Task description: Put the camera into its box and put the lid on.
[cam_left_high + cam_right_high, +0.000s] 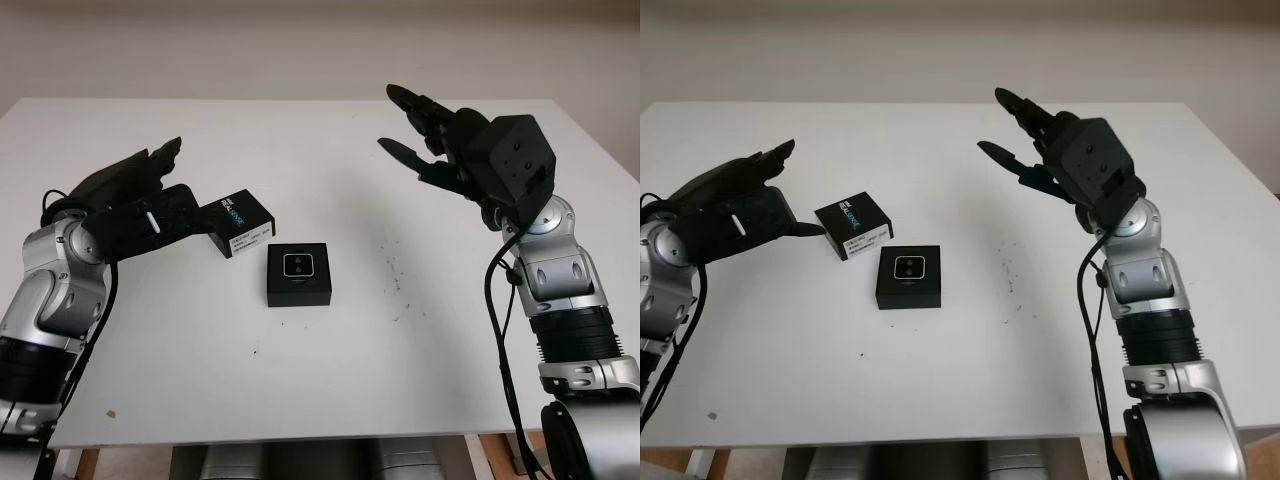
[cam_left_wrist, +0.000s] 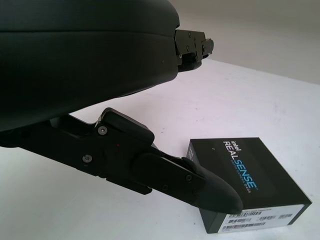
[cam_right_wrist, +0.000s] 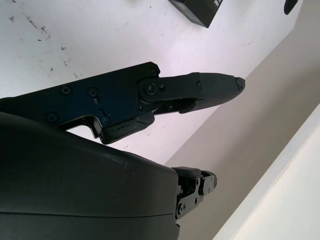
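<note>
The open black box sits at the table's middle with the small camera lying inside it, its dark, pale-rimmed face up. Its lid, black with "Intel RealSense" printed on top, lies flat just left of and behind the box, apart from it. My left hand is open just left of the lid, with its fingertips still well above the table. My right hand is open and raised above the table, right of and behind the box, holding nothing.
The white table carries a scatter of small dark specks right of the box. Its front edge runs close to my body, and a pale wall stands behind its far edge.
</note>
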Action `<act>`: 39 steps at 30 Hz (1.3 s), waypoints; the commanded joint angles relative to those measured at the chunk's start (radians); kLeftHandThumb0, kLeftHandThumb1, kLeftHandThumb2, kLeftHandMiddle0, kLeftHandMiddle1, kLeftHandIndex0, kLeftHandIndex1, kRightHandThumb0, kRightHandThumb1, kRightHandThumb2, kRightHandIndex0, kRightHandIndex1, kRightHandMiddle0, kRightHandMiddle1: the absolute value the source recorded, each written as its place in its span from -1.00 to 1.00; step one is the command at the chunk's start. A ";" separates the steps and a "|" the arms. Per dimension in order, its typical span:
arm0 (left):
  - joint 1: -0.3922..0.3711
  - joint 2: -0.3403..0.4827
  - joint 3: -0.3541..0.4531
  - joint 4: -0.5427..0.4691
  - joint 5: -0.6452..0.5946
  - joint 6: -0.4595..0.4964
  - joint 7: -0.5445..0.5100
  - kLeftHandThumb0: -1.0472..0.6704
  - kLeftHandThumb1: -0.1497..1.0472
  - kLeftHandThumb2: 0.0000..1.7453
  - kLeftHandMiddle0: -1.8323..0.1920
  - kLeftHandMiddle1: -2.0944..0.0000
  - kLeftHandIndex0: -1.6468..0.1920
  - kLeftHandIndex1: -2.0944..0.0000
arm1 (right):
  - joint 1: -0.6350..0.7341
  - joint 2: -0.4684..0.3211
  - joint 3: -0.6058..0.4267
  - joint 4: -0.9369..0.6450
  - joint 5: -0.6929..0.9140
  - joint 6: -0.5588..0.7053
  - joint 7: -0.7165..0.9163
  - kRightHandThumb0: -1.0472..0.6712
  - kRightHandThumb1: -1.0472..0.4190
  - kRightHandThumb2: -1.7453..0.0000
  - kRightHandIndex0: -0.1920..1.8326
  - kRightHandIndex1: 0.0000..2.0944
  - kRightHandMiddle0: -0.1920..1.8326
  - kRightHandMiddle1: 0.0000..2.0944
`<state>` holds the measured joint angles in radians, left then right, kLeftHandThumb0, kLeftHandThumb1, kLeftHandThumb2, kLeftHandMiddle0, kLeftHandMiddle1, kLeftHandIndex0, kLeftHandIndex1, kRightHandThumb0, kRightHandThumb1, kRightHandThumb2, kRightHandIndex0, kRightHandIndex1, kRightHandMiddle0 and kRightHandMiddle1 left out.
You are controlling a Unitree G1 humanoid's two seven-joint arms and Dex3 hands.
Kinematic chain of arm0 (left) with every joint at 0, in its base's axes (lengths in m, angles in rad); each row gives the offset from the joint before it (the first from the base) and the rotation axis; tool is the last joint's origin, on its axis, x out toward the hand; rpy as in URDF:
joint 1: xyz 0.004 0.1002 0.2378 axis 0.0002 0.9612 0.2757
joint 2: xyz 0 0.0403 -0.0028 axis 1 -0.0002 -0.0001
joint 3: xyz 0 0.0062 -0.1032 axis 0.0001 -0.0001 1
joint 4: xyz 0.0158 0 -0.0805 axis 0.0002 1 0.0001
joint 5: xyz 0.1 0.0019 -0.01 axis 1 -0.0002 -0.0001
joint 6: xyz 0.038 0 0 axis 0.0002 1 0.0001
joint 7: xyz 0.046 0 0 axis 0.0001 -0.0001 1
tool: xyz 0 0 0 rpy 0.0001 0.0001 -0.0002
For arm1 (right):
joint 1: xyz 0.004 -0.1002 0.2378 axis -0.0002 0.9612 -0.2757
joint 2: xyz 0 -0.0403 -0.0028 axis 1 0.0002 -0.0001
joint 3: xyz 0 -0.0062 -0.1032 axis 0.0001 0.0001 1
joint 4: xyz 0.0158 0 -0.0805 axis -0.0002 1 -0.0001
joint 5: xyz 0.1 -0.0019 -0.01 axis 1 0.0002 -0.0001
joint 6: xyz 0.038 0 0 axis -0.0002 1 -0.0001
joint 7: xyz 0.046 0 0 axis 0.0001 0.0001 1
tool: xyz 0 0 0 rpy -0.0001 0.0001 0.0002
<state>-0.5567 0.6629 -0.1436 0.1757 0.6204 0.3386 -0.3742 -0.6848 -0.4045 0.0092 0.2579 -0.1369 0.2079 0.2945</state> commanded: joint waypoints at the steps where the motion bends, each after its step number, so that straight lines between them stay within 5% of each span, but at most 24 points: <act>1: -0.051 -0.005 -0.020 0.041 0.012 -0.020 0.023 -0.85 0.94 -0.94 0.97 0.95 0.97 0.97 | -0.014 0.001 -0.006 -0.005 0.004 -0.010 -0.010 -0.66 -1.00 0.68 -0.79 -0.95 -0.71 -0.95; 20: -0.153 -0.022 -0.079 0.161 -0.044 -0.091 -0.080 -0.88 0.92 -0.93 0.99 0.95 1.00 0.98 | -0.019 0.042 -0.009 0.014 0.011 -0.005 -0.074 -0.64 -1.00 0.67 -0.80 -0.96 -0.72 -0.96; 27: -0.190 -0.020 -0.107 0.178 -0.055 -0.109 -0.150 -0.94 0.93 -0.93 1.00 0.95 1.00 1.00 | -0.014 0.072 -0.030 0.015 0.021 0.010 -0.132 -0.67 -1.00 0.59 -0.95 -1.00 -0.83 -0.99; 39: -0.189 -0.058 -0.170 0.252 0.020 -0.170 -0.035 -0.87 0.88 -0.95 0.97 0.96 1.00 1.00 | 0.015 0.097 -0.065 0.023 0.070 -0.019 -0.160 -0.70 -1.00 0.48 -1.00 -1.00 -1.00 -1.00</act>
<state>-0.7249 0.6107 -0.3045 0.4193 0.6296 0.1733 -0.4233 -0.6756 -0.3124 -0.0485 0.2719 -0.0746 0.1883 0.1332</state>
